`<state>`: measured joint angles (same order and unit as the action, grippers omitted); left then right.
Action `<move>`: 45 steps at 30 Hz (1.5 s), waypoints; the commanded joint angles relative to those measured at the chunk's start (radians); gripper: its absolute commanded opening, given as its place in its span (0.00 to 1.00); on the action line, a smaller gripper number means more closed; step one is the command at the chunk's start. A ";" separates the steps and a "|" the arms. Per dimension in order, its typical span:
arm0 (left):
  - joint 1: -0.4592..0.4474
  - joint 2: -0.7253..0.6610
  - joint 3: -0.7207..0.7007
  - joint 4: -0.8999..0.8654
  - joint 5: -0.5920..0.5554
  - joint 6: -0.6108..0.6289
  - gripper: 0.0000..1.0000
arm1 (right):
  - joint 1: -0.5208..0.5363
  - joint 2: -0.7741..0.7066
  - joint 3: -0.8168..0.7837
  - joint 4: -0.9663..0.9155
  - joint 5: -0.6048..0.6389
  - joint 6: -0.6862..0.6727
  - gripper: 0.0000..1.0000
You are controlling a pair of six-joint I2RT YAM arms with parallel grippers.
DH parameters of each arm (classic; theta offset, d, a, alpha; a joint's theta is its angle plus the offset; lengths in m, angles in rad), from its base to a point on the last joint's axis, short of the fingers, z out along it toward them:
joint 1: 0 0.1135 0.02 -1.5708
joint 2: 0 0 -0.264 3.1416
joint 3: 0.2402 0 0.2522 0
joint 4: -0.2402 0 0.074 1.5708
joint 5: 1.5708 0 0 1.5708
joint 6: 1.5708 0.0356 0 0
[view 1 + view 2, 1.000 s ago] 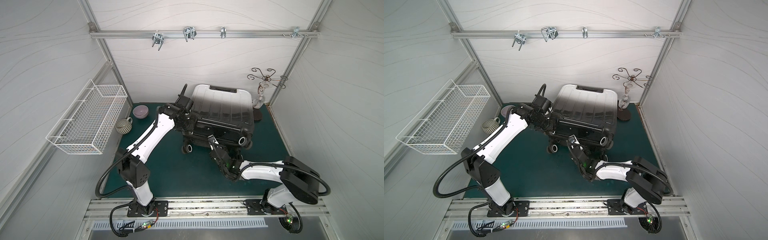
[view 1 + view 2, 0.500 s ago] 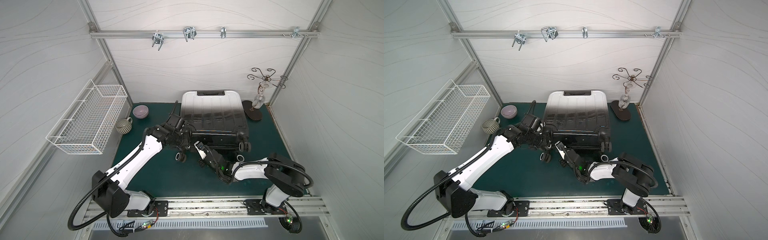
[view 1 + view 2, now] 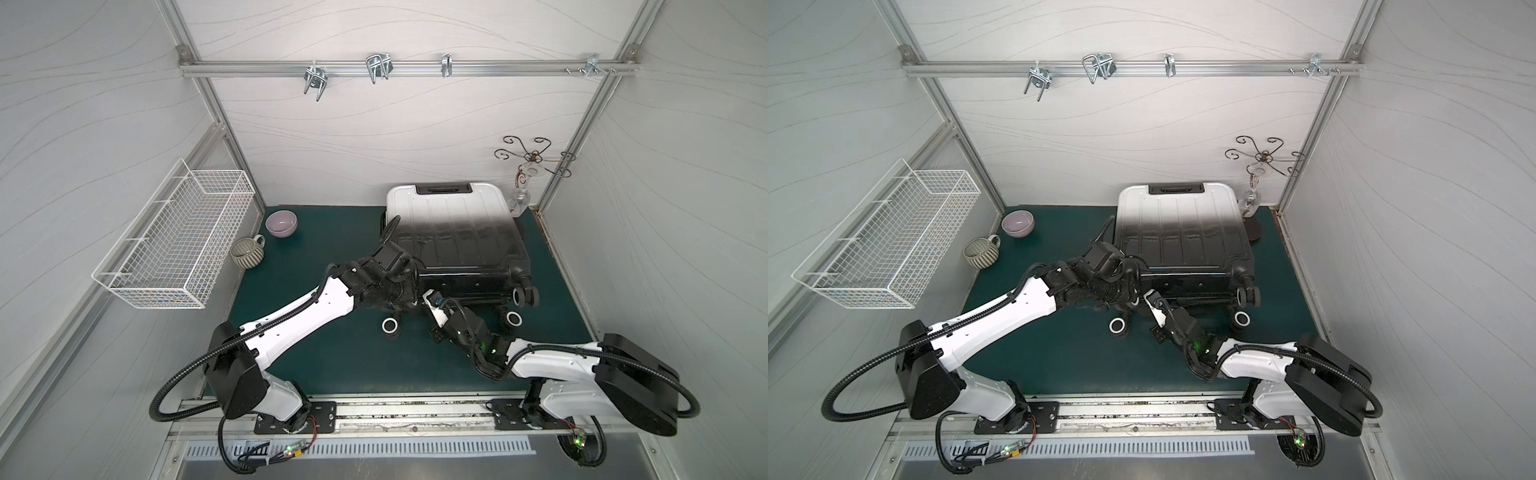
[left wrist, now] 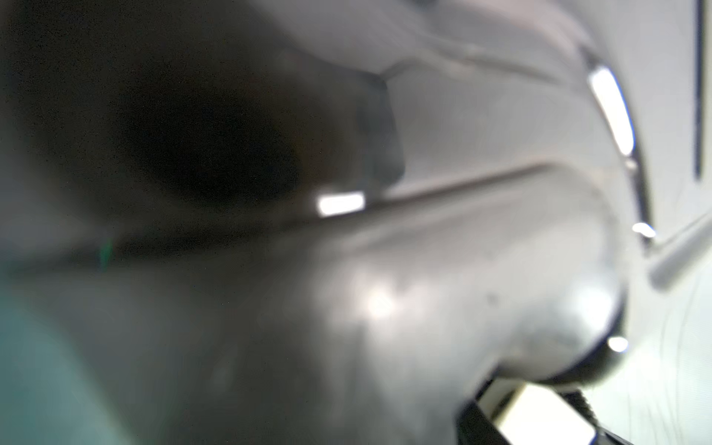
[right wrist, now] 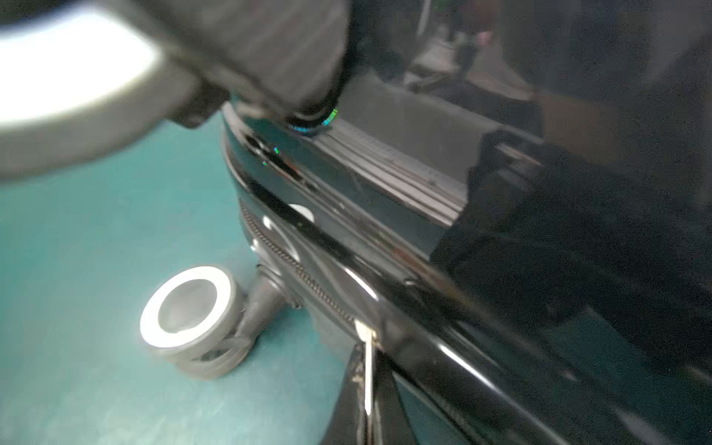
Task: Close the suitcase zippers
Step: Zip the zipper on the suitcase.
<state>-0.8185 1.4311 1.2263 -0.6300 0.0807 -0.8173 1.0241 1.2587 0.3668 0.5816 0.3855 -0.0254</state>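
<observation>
Two arms of mine stretch low over the mat (image 3: 332,357) to the wheeled end of the suitcase (image 3: 453,224), which lies back right. My right gripper (image 3: 429,298) is pinched together at the zippers (image 5: 300,273). My left gripper (image 3: 409,289) is at its near-left corner, and I cannot tell its state. A bowl (image 3: 281,223) and a mug (image 3: 248,254) stand near the wire basket (image 3: 174,245).

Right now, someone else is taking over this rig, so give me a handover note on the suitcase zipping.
Left gripper: at the near left corner of the suitcase, hidden by its arm; open or shut unclear.
Right gripper: shut, apparently pinching a zipper pull at the wheel end.
Suitcase: flat on the green mat, lid down.
Done: lid down, pull apparently gripped.
To do: run the zippers round the seam; progress so far unclear.
</observation>
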 commanded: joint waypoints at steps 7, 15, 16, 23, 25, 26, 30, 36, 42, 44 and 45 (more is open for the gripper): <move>-0.090 -0.307 -0.270 0.199 -0.014 -0.061 0.00 | -0.026 0.071 0.143 0.092 -0.130 -0.095 0.00; -0.098 -0.468 -0.360 0.175 -0.114 -0.091 0.00 | -0.028 0.259 0.398 -0.023 -0.309 -0.218 0.00; -0.121 -0.482 -0.380 0.188 -0.143 -0.099 0.00 | -0.030 0.256 0.398 -0.029 -0.307 -0.224 0.00; -0.388 -0.318 -0.280 0.299 -0.358 -0.018 0.00 | -0.151 0.109 0.260 -0.064 -0.271 -0.123 0.00; -0.442 -0.223 -0.173 0.307 -0.368 0.066 0.06 | -0.211 0.043 0.210 -0.092 -0.258 -0.063 0.00; -0.466 -0.182 -0.131 0.295 -0.371 0.106 0.13 | -0.237 0.007 0.188 -0.106 -0.252 -0.041 0.00; -0.498 -0.093 0.018 0.197 -0.357 0.207 0.44 | -0.334 -0.131 0.090 -0.144 -0.230 0.046 0.00; -0.471 -0.191 0.050 0.047 -0.396 0.275 0.75 | -0.305 -0.199 0.019 -0.151 -0.257 0.090 0.00; -0.240 -0.309 0.101 -0.048 -0.333 0.307 0.96 | -0.175 -0.132 0.058 -0.199 -0.256 0.013 0.00; -0.103 -0.298 0.124 -0.044 -0.256 0.337 0.99 | -0.139 -0.104 0.071 -0.210 -0.250 -0.002 0.00; -0.046 -0.278 0.148 -0.052 -0.228 0.348 0.99 | -0.132 -0.097 0.072 -0.212 -0.249 0.001 0.00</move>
<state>-0.9722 1.1233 1.3254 -0.6518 -0.2420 -0.5320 0.8471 1.1477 0.3996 0.3202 0.1570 0.0059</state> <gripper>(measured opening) 0.988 0.049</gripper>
